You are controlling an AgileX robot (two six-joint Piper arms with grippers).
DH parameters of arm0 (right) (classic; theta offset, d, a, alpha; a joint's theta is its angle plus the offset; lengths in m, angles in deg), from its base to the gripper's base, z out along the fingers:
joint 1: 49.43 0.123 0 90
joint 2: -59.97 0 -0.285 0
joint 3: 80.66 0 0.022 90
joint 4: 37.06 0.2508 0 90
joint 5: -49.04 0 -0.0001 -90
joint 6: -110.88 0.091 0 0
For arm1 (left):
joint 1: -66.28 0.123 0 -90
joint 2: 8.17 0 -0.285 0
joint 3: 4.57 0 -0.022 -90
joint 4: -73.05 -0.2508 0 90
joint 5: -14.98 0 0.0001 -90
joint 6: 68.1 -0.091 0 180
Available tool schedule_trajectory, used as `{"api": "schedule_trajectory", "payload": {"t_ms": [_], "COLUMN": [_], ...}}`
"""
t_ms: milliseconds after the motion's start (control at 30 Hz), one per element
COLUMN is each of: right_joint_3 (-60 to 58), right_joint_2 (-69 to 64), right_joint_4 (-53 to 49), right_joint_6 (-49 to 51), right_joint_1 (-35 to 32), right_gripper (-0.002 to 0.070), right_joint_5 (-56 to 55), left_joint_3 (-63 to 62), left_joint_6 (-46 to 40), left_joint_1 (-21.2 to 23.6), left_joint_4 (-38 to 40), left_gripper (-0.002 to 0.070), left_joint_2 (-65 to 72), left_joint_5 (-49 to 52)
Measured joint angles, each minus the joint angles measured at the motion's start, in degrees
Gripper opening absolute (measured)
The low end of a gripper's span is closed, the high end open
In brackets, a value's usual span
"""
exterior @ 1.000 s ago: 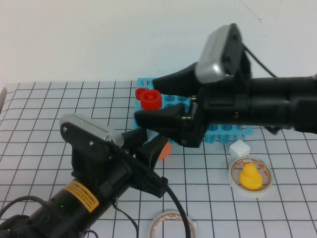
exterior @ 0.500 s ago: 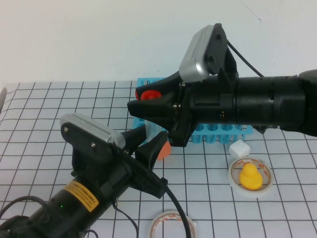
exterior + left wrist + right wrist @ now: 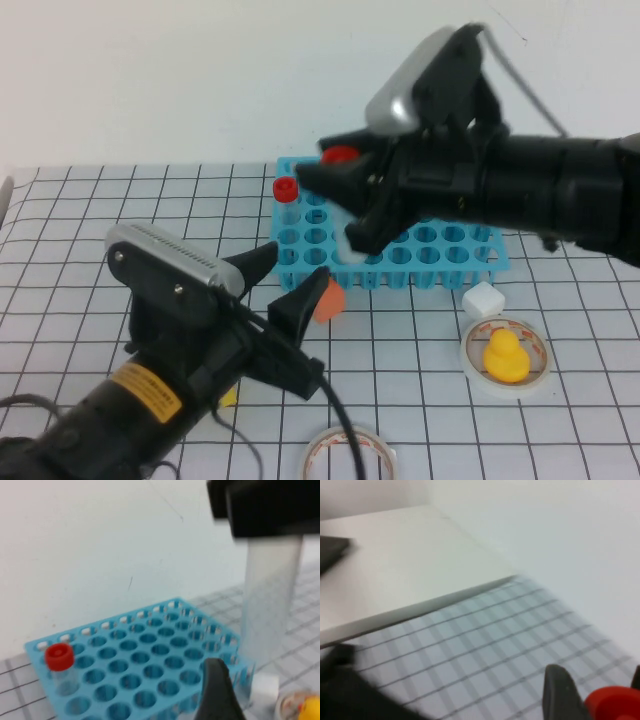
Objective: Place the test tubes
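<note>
**Right arm has a tube over the rack, one already slotted**

So the right gripper [image 3: 340, 200] is up over the blue test tube rack [image 3: 440, 262], clamped on a red-capped test tube [image 3: 267, 605]. The red cap pokes out above the fingers and the clear body hangs below them, a bit tilted. From the high view its lower end sits over the left-middle part of the rack, and I can't tell whether it's lined up with any hole.

A second capped tube [image 3: 286, 192] stands upright in a hole at the rack's far-left corner.

The left gripper [image 3: 285, 285] is low on the near-left side of the gridded table [image 3: 80, 230], just in front of the rack, with its jaws spread wide and nothing between them. An orange object [image 3: 330, 302] sits right by its fingertip, partly hidden.

Off to the right there's a white cube [image 3: 483, 299], and near it a yellow duck [image 3: 505, 355] sitting inside a tape roll [image 3: 470, 362]. Another tape roll [image 3: 330, 440] is at the near edge.
</note>
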Motion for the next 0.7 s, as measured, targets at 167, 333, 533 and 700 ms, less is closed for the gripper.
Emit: {"api": "schedule_trajectory", "payload": {"t_ms": [167, 333, 533, 700], "right_joint_3": [0.0, -0.1, -3.3, -4.6], "right_joint_2": [3.0, 4.4, 4.5, 4.5], "right_joint_4": [0.5, 0.8, 0.9, 0.9], "right_joint_6": [0.0, 0.2, 2.9, 3.7], "right_joint_1": [0.0, 0.0, 0.0, 0.0], "right_gripper": [0.0266, 0.0266, 0.0266, 0.0266], "right_joint_5": [-7.8, -9.4, -9.5, -7.8], "left_joint_3": [0.1, 0.4, 7.6, 15.9], "left_joint_6": [-11.3, -25.4, -30.0, -30.3], "left_joint_1": [0.0, 0.0, 0.0, 0.0], "left_joint_4": [5.9, 16.5, 20.2, 23.1], "left_gripper": [0.0318, 0.0073, 0.0005, 0.0000], "left_joint_2": [-8.8, -21.4, -39.6, -54.1], "left_joint_5": [16.2, 33.2, 37.8, 38.3]}}
